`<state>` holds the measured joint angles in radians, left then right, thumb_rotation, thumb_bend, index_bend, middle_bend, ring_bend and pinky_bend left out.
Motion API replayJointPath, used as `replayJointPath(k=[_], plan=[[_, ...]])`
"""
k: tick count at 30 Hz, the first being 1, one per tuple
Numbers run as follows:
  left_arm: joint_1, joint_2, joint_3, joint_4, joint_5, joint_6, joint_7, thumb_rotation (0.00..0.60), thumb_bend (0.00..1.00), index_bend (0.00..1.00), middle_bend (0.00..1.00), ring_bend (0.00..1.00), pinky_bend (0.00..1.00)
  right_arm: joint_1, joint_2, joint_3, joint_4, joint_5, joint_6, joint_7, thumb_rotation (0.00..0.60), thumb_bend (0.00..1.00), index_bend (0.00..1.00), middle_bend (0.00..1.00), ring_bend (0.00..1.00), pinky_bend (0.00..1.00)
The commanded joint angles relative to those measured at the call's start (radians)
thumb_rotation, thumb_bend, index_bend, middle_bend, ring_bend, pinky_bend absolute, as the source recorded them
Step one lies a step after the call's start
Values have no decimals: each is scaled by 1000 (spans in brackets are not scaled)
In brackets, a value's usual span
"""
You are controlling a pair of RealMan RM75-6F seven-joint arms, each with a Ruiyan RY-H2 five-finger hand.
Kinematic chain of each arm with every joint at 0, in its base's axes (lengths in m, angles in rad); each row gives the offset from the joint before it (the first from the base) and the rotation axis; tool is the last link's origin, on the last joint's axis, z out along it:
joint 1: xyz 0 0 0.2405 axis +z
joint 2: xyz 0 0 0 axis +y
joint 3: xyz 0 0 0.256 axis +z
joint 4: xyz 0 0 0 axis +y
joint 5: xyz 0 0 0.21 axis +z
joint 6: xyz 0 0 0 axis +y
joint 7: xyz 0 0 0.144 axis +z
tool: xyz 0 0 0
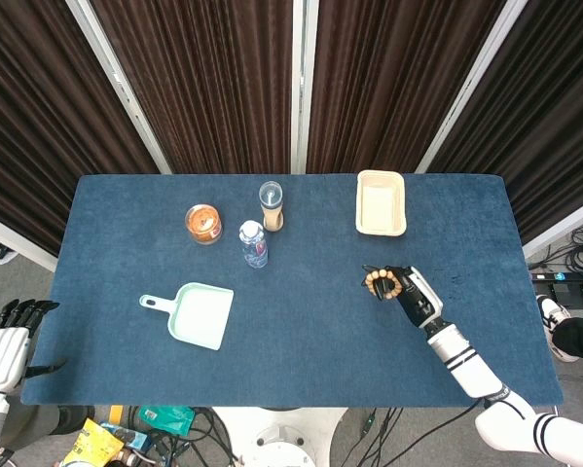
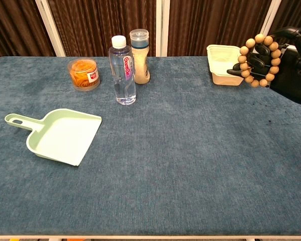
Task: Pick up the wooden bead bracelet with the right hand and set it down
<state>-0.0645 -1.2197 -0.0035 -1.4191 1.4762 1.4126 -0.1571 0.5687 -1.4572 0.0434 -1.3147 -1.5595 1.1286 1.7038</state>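
Right robot hand (image 2: 283, 63) holding bracelet (image 2: 258, 61) clear above blue tabletop (image 2: 190, 150), just beside cream tray (image 2: 221, 70); left robot hand (image 1: 4, 350) idle, fingers spread, off tabletop's edge; risk of beads snagging on fingers at release, or rolling.

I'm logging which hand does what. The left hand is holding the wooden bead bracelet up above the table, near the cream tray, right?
Not the left. The right hand holds the wooden bead bracelet up above the table, near the cream tray; the chest view shows it best. The left hand is off the table's near left corner, holding nothing.
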Motion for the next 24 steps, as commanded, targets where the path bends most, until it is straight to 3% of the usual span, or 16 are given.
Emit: replayJointPath(k=[1,5,10,18,19,23,24], plan=[[-3,1,-2,-6,-1,-2,3,600,0,186,158,91,62,-1,3,1,0,0,2,0,215,950,671,711,410,116],[-4,2,-3,-9,-2,-3,4,600,0,186,158,91,62,-5,9,3,-6,0,9,1,217,1000,607,677,388,116],[-2,1,-2,-7,-1,0,0,600,0,186,158,91,62,-10,14,5,-7,-4,21,7,164,1000,531,625,354,116],[-2,-3,0,5,3,2,-8,600,0,186,159,91,62,-14,24,-3,-2,-22,36,8,119,986,496,587,335,116],[-2,-3,0,6,3,2,-9,600,0,186,159,91,62,-14,25,-4,-2,-22,36,12,114,903,488,586,334,116],[-2,-3,1,6,6,4,-9,600,0,186,158,91,62,-12,27,-5,-2,-22,34,23,102,234,480,586,332,89],[-2,-2,0,5,5,4,-9,600,0,186,158,91,62,-11,28,-6,-2,-24,33,27,99,152,479,587,332,82]])
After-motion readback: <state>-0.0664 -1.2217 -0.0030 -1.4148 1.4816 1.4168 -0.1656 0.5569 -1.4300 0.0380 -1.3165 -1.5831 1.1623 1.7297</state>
